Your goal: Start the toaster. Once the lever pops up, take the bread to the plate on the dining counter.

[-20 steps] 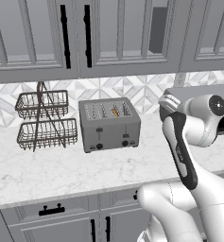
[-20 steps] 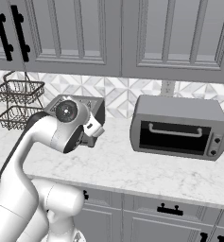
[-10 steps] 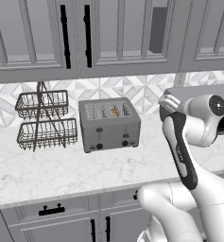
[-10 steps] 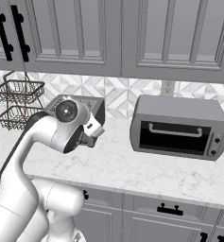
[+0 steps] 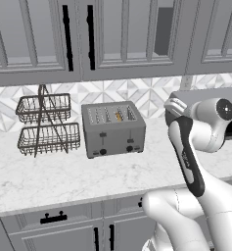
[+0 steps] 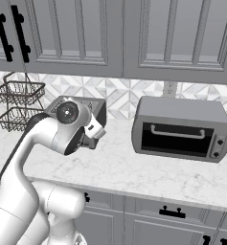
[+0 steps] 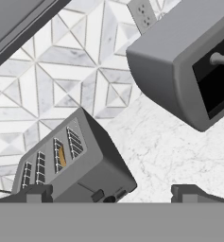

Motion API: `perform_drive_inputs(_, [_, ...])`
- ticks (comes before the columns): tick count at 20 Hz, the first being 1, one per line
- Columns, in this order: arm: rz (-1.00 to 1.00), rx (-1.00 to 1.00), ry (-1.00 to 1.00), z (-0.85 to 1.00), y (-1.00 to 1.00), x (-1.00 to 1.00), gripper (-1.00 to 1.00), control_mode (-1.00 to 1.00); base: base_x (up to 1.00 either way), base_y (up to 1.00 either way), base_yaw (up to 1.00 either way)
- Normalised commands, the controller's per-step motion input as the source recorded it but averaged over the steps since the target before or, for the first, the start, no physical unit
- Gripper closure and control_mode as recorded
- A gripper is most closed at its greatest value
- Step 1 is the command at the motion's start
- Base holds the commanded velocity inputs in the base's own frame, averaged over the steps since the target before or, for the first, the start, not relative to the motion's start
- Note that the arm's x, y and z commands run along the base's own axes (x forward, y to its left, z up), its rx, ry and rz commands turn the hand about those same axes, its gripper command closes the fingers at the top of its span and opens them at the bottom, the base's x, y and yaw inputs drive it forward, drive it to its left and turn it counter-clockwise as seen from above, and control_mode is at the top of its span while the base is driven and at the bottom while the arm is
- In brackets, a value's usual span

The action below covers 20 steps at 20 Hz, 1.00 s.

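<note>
On the counter (image 5: 49, 176), left of the toaster oven (image 6: 182, 128) | toaster (image 5: 113, 130) with bread (image 5: 118, 116) in a slot | end effector (image 7: 111, 196) fingers apart, holding nothing, well short | advice: approach the front lever squarely, push straight down.

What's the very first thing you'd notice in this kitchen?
The big white robot arm curving up in front of the counter. Behind it sits a grey toaster with golden bread in one slot, between a wire basket rack and a toaster oven.
</note>
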Motion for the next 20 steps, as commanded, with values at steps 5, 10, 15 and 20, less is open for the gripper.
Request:
perform_drive_inputs(5, [0.0,0.0,0.0,0.0,0.0,0.0,-1.0,-1.0,0.0,0.0,0.0])
perform_drive_inputs(10, [0.0,0.0,0.0,0.0,0.0,0.0,-1.0,-1.0,0.0,0.0,0.0])
perform_drive_inputs(15, [0.0,0.0,0.0,0.0,0.0,0.0,-1.0,-1.0,0.0,0.0,0.0])
perform_drive_inputs(20, [0.0,0.0,0.0,0.0,0.0,0.0,-1.0,-1.0,0.0,0.0,0.0])
